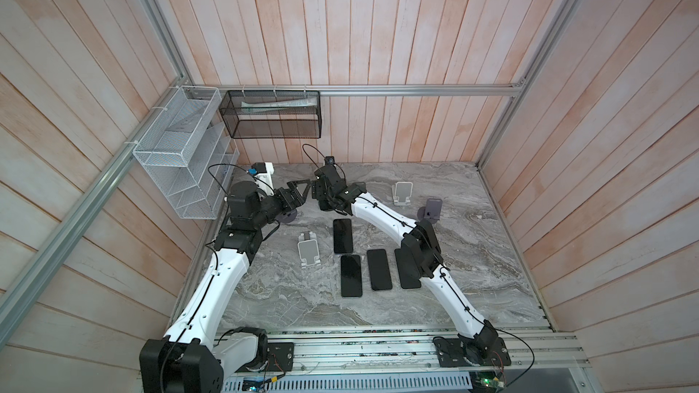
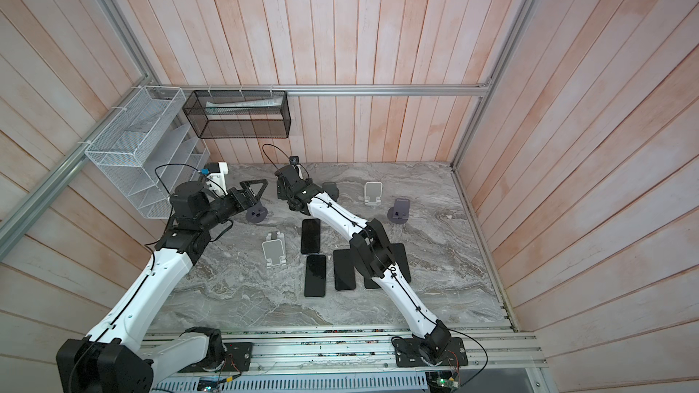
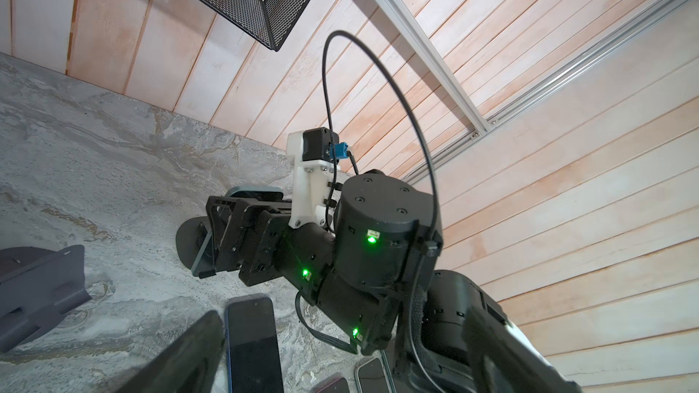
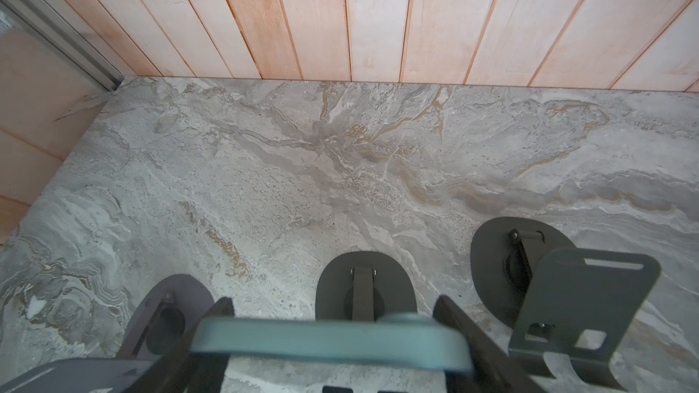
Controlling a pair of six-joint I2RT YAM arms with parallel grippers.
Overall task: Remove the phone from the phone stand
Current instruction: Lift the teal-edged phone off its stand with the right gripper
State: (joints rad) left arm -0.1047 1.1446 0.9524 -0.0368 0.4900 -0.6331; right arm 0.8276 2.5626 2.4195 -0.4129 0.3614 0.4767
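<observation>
A teal phone [image 4: 329,342] leans on a dark grey phone stand [image 4: 365,281] at the back middle of the table. My right gripper [image 4: 333,302] spans the phone's width, with one finger at each side edge, and is shut on it. In both top views this gripper [image 1: 320,200] [image 2: 288,198] covers the phone and stand. In the left wrist view the phone's teal edge [image 3: 202,255] shows between the right gripper's fingers. My left gripper [image 1: 300,196] [image 2: 260,198] hovers open and empty just left of it.
Several dark phones [image 1: 342,236] lie flat mid-table, one partly under the right arm. Empty stands are around: a grey one [image 4: 567,296] and a purple one [image 4: 170,304] flank the gripped phone, two white ones [image 1: 403,192] [image 1: 309,253], and another purple one [image 1: 431,210]. Wire baskets [image 1: 177,153] hang at the back left.
</observation>
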